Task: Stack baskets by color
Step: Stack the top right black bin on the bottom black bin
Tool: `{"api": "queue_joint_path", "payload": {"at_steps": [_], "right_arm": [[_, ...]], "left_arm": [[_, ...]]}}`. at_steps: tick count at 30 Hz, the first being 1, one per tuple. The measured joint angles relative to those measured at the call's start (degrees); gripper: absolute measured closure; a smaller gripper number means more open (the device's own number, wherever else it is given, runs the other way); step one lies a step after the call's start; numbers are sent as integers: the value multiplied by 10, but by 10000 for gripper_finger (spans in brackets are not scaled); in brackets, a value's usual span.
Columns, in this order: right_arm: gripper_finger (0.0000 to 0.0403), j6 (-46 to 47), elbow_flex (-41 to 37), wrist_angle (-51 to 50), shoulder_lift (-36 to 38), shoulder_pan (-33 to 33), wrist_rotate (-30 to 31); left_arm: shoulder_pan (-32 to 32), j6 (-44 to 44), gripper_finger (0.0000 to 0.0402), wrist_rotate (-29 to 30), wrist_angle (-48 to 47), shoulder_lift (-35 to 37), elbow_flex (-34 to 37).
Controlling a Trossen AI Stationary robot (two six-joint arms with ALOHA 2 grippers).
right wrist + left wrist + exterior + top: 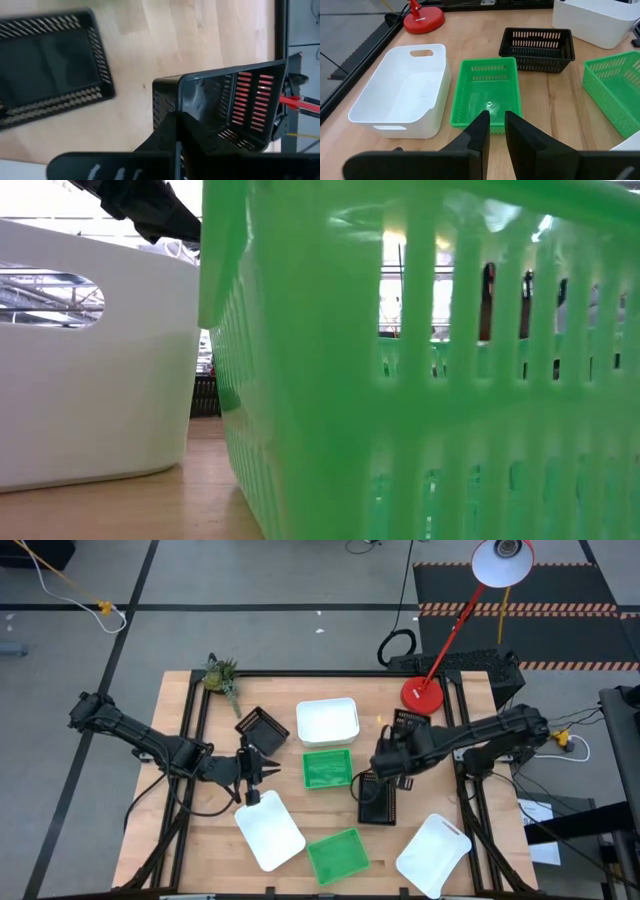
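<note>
Nearest the front edge of the table (175,840), 3 baskets stand in a row: a white basket (268,830) on the left, a green basket (337,855) in the middle and a second white basket (432,855) on the right, each turned at an angle. In the low view the front green basket fills most of the frame, with a white wall just beside it. Behind this row the left gripper (496,116) hovers just past the far end of the left white basket, its fingers a narrow gap apart with nothing seen between them; it faces a second green basket (328,768) at the table's centre. To the right of that green basket, and apart from it, a black slatted basket (378,802) rests upright on the wood. Just beyond it the right gripper (176,120) has its fingers pressed together on the wall of a second black basket (225,110), which it holds tilted above the table. Farther back, a third black basket (262,728) sits askew on the left, and a third white basket (327,721) stands touching or just beside the far end of the central green one. Farthest are the red lamp base (422,695) on the right and a small green plant sprig (220,675) at the far left corner.
</note>
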State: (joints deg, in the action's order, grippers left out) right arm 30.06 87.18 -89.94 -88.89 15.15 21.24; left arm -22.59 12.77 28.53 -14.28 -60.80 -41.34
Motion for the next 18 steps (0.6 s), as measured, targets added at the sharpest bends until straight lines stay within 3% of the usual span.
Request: {"api": "queue_joint_path", "payload": {"at_steps": [18], "right_arm": [[401, 141, 224, -1, -132, 177, 13]], "left_arm": [[0, 12, 339, 0, 11, 0, 0]]}}
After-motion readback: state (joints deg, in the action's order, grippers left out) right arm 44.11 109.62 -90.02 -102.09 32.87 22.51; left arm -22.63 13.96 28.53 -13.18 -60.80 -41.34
